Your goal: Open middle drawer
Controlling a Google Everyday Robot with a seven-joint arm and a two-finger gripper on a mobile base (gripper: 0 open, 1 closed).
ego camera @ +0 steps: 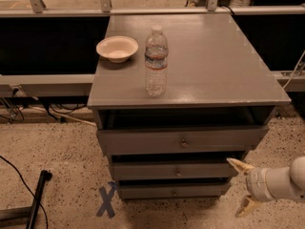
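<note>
Stock as we see it, L to R:

1. Black pole (36,197), lower L: cut off by btm edge; we can't tell what it belongs to. Dark cable across the floor beside it, ends out of view.
2. Blue tape X (107,200) on the speckled floor, just L of the cabinet foot.
3. Bowl (117,48), pale, on cabinet top (214,56), back L. Inside only partly seen.
4. Water bottle (156,61), clear, upright, near the front edge, just R of the bowl. Label print unreadable.
5. Top drawer (143,141): tall front, dark gap above; contents hidden.
6. Middle drawer (200,171): second of three, low grey front w/ small round knob (178,172), set back under the top drawer's front. Inside not visible.
7. Btm drawer (157,191): narrowest, partly in shadow.
8. Gripper (242,186), lower R, at the cabinet's R front corner, level w/ the mid and btm drawers. Fingers (238,165) spread wide, nothing between them. Upper tip lies just beside the R end of the middle drawer front; contact we can't confirm. White arm (286,180) cut off by R edge.
</note>
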